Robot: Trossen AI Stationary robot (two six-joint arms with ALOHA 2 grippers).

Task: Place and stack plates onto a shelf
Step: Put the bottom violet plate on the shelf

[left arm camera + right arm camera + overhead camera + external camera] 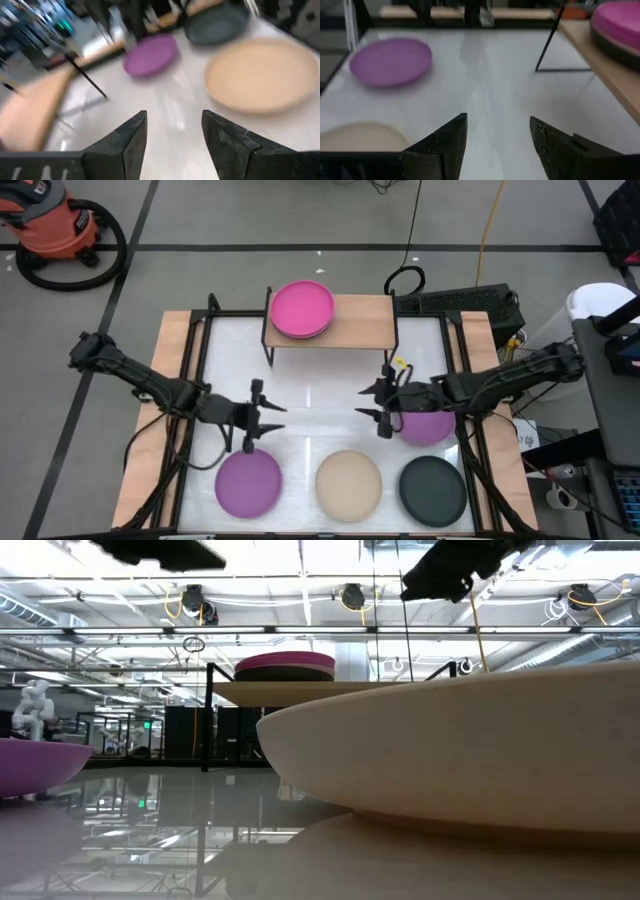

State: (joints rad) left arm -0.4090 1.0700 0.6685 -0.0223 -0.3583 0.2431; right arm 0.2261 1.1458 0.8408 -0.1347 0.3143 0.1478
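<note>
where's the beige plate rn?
High view: the beige plate lies on the white board's near edge, middle of the front row, between a purple plate and the dark grey plate.

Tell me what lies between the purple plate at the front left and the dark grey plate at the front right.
In the high view, the beige plate lies between the purple plate and the dark grey plate. All three sit apart in one row on the white board.
</note>
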